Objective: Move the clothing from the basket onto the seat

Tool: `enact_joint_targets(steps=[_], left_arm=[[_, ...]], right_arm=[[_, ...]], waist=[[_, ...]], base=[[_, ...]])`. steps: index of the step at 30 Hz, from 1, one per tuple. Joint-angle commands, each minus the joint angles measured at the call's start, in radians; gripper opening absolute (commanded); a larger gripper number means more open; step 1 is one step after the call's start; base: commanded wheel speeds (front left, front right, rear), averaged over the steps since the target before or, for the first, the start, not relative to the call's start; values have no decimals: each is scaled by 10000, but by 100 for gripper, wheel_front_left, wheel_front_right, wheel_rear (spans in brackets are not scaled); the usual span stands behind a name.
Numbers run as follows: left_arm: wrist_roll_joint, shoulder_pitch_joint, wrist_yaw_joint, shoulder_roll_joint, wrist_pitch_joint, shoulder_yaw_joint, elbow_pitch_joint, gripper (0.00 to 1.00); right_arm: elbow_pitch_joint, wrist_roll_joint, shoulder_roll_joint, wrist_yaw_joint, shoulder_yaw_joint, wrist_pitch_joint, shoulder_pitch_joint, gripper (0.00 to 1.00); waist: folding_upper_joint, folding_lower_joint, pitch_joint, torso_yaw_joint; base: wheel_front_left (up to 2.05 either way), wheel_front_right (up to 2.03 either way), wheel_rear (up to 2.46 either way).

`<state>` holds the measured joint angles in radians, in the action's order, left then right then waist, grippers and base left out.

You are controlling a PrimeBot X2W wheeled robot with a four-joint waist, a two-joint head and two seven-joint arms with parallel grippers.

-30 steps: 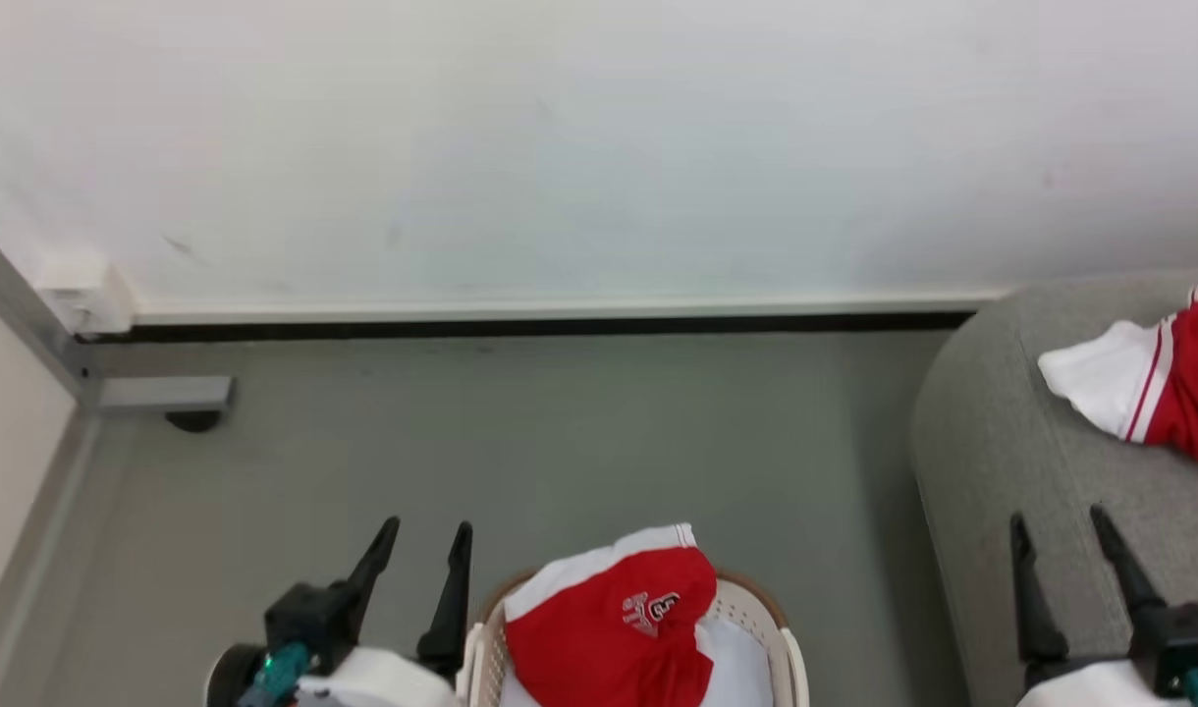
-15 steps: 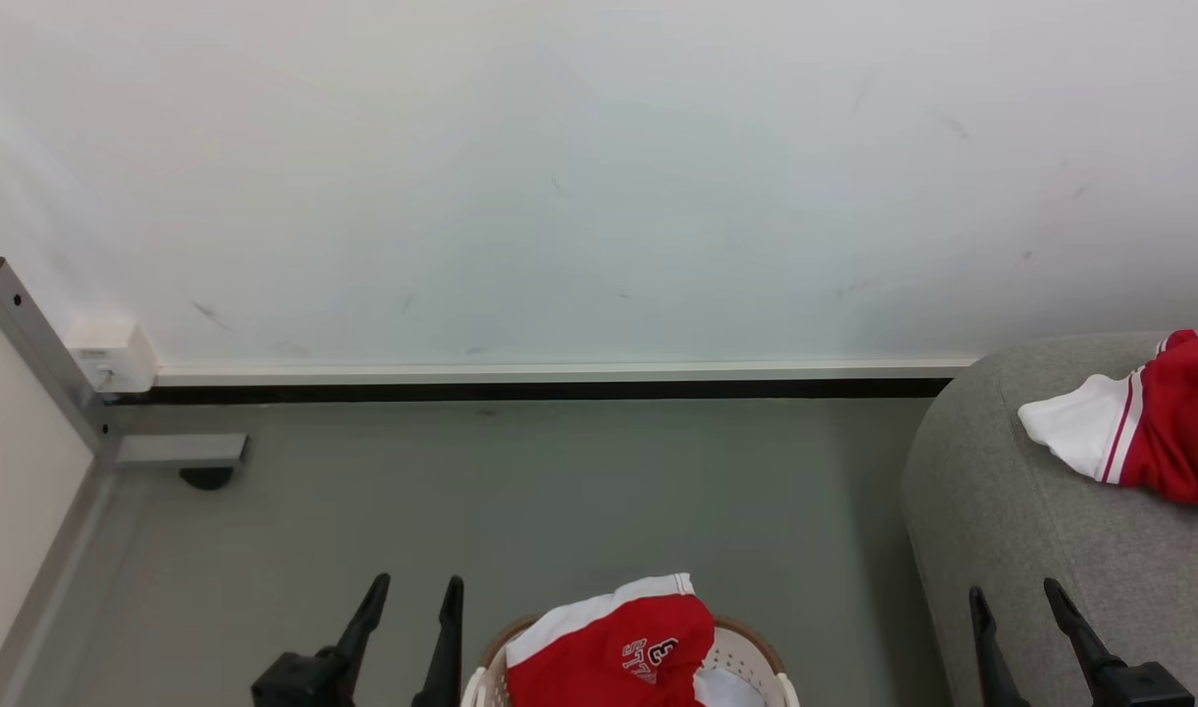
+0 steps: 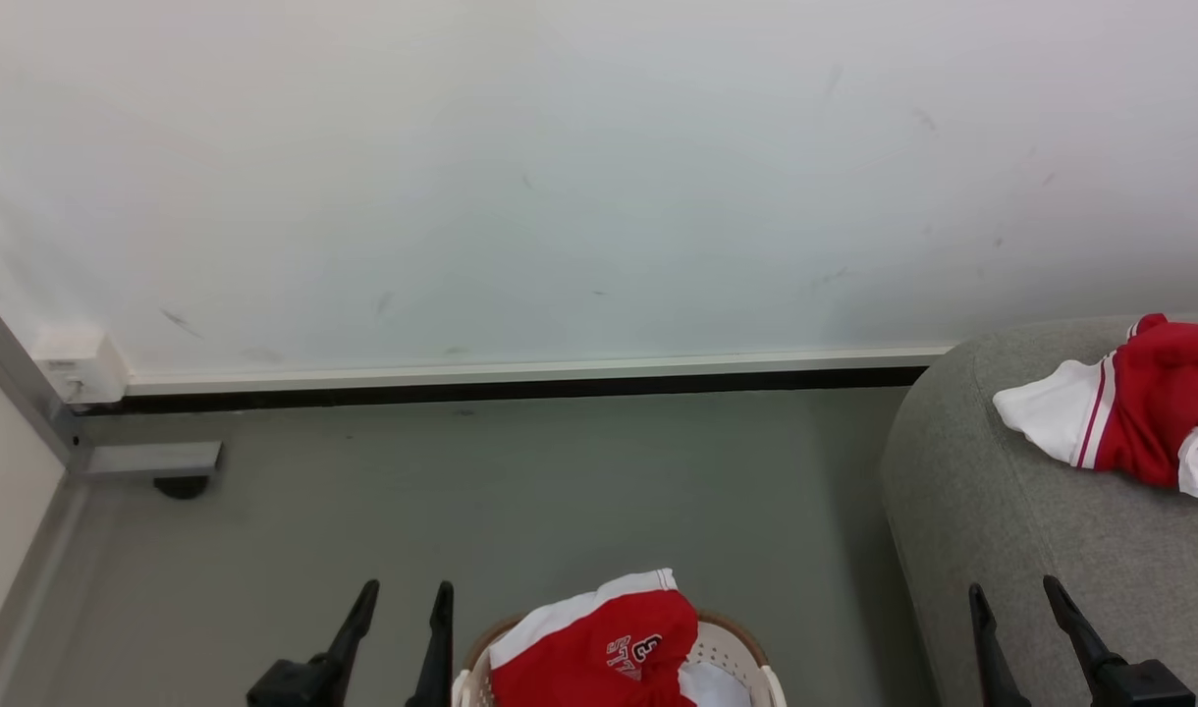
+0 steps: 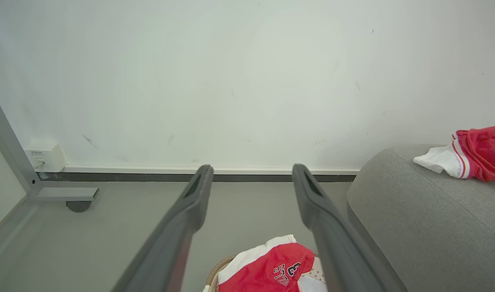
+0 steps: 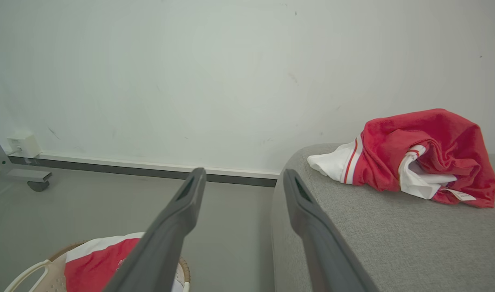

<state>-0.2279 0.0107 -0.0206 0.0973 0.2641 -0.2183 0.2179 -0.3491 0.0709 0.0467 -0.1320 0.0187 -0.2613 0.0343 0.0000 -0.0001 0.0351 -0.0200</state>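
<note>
left gripper [image 3: 406,589] left of the basket [image 3: 735,656], fingers parted, empty | right gripper [image 3: 1013,589] right of basket, by the seat [image 3: 1002,550], parted, empty | clothing [image 3: 584,648] heaped in basket, red garment [image 3: 1139,422] on seat | risk: thin jersey may snag on basket and tip it

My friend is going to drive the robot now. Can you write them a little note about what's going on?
Left gripper: open, empty, beside the basket.
Right gripper: open, empty, near the seat edge.
Done: one red and white garment lies on the seat.
Left to do: the red top with dark lettering and a white cloth under it are in the basket. Move them onto the seat.
</note>
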Motion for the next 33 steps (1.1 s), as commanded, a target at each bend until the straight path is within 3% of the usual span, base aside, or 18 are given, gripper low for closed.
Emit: enact_joint_targets(steps=[1, 14, 33], left_arm=[[177, -83, 75, -50, 5, 57, 26, 100], [764, 965, 634, -246, 4, -497, 1213, 100], [1421, 4829, 1084, -192, -2020, -2024, 5022, 100]], right_arm=[[49, 81, 39, 25, 36, -26, 40, 100], [344, -171, 36, 25, -3, -26, 974, 100], [1567, 406, 31, 25, -485, -26, 3877, 100]], waist=[[0, 1, -41, -19], [0, 1, -1222, -556], [0, 1, -5895, -2259]], base=[[0, 0, 0], [0, 0, 0], [0, 0, 0]])
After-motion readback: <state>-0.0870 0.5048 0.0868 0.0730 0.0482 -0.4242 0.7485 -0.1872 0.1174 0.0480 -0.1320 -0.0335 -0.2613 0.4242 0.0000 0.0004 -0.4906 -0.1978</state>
